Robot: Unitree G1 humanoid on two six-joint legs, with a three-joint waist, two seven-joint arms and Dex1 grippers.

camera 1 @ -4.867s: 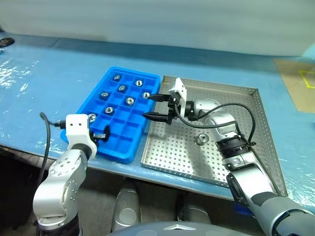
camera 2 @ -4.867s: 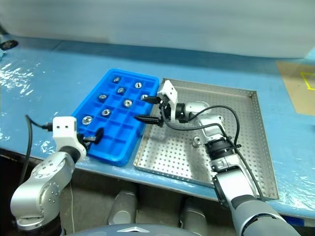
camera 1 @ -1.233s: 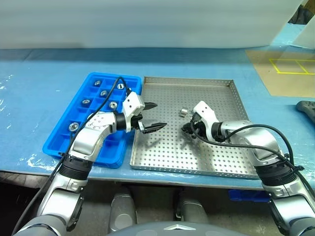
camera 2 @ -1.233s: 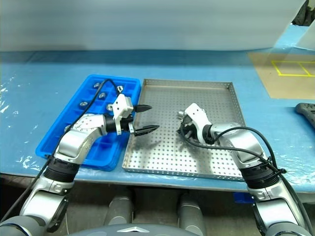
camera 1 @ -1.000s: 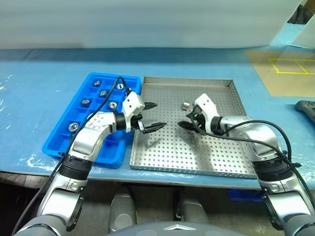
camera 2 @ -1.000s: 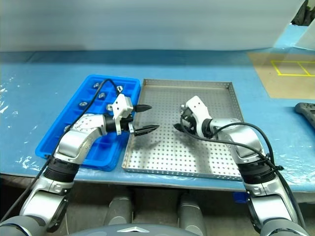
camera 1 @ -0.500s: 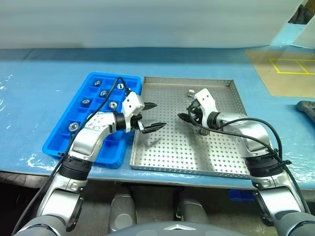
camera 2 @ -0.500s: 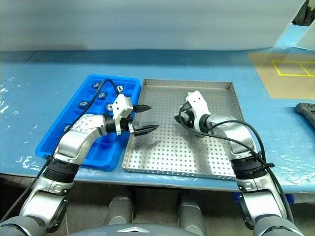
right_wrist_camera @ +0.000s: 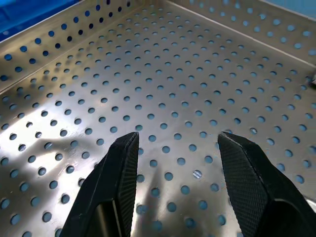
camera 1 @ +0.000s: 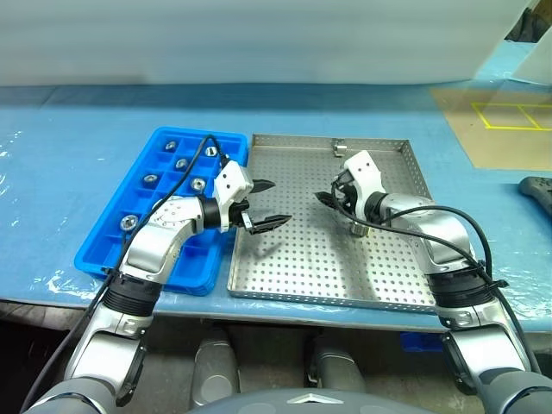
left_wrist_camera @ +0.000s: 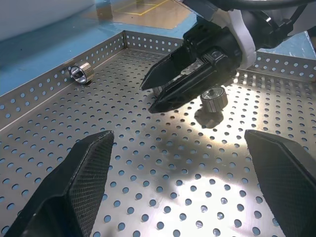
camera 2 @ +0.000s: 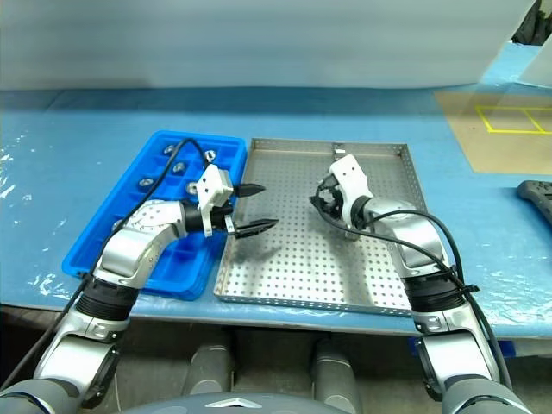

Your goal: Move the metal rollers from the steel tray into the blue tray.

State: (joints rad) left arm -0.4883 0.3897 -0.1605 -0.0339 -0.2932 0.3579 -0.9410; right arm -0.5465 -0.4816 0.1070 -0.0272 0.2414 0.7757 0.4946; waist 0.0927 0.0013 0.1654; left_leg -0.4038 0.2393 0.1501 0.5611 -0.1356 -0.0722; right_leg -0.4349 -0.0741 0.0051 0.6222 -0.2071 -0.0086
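Observation:
The steel tray (camera 1: 321,261) lies in the middle, with the blue tray (camera 1: 97,256) touching its left side. One metal roller (camera 1: 339,148) rests against the steel tray's far rim. Another roller (camera 1: 358,228) stands on the perforated floor under my right wrist. Several rollers (camera 1: 197,184) sit in the blue tray's compartments. My left gripper (camera 1: 281,201) hangs wide open over the steel tray's left part, holding nothing. My right gripper (camera 1: 321,197) hovers above the tray's middle, facing the left one. Its fingers (right_wrist_camera: 118,173) stand a little apart with only tray floor between them.
The trays lie on a blue plastic-covered table (camera 1: 69,147). A brown board (camera 1: 500,129) with yellow tape marks is at the far right. A dark object (camera 1: 539,191) lies at the right edge.
One roller has rolled from beside my right gripper to the tray's far rim. The right gripper has lowered and moved a little farther away. The left arm has moved from over the blue tray to over the steel tray.

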